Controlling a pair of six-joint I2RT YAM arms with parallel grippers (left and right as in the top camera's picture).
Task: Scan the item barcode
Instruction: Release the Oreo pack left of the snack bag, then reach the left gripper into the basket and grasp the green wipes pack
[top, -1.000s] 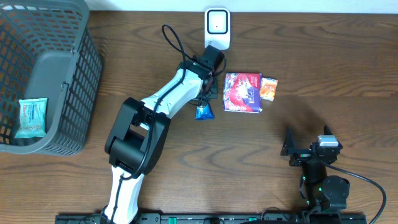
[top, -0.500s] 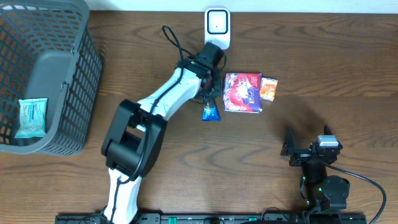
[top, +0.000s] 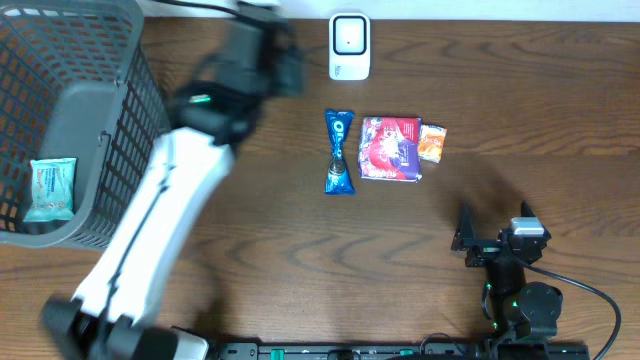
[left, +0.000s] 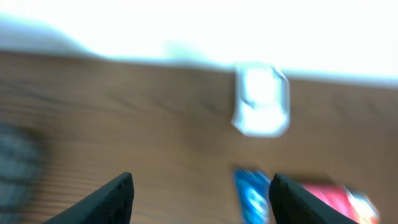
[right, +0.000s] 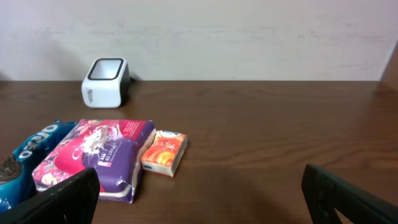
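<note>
At the far left of the table (top: 250, 250), locate the grey mesh basket (top: 128, 130). A pale blue packet (top: 50, 188) lies flat on its floor.

To the right of the basket, the left arm reaches toward the far edge; it is blurred in the overhead view. Check the left gripper (left: 200, 180) in its wrist view: the fingers stand apart and nothing is between them. It hangs above the table, left of the barcode scanner (top: 349, 45).

The white scanner stands at the far edge, near the centre. The Oreo pack (top: 339, 150) lies flat on the table, nearer than the scanner, long axis running far to near. No gripper touches it.

Just beside the pack on its right lies a red and purple packet (top: 390, 148). A small orange box (top: 432, 142) sits against that packet's right side.

At the near right, the right gripper (right: 200, 174) points toward the far edge. Its fingers are spread wide and hold nothing, well apart from the items.
</note>
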